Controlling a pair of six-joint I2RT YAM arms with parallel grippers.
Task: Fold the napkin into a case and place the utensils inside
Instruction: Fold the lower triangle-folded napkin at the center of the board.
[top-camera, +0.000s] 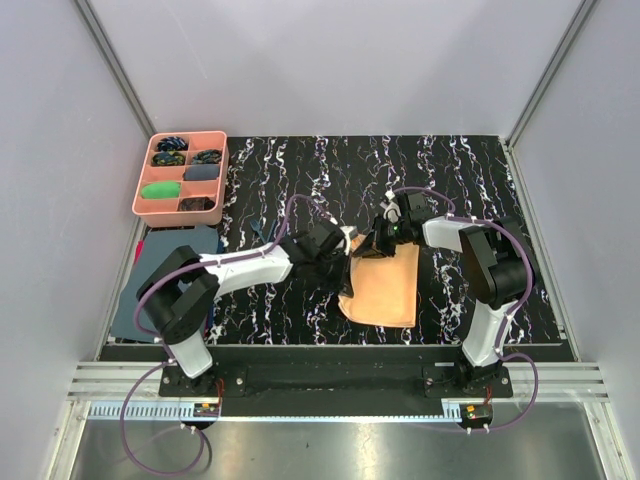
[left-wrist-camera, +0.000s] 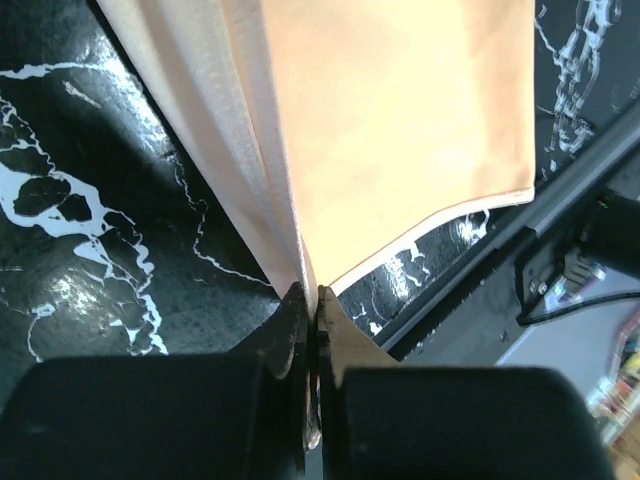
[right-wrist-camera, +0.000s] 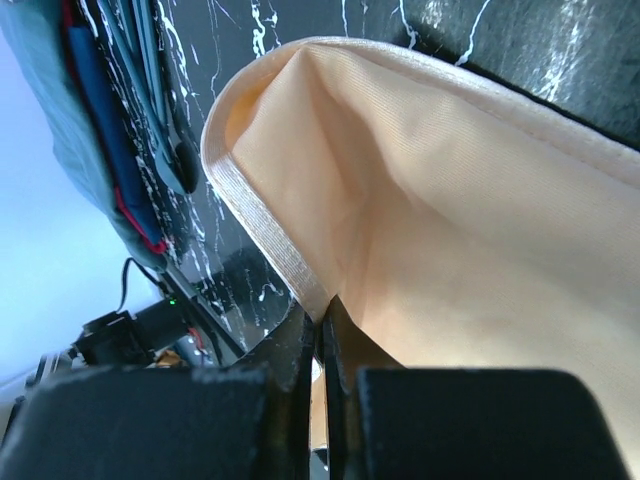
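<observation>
Over a black white-veined marble tabletop (top-camera: 480, 170), my left gripper (left-wrist-camera: 312, 300) and right gripper (right-wrist-camera: 322, 312) are both clenching an edge of the shiny peach-orange fabric napkin (top-camera: 385, 290), best carried level and taut.

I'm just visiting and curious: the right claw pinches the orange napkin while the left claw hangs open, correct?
Not quite: the left gripper is shut on the napkin too, as the left wrist view shows. The right gripper does pinch it.
</observation>
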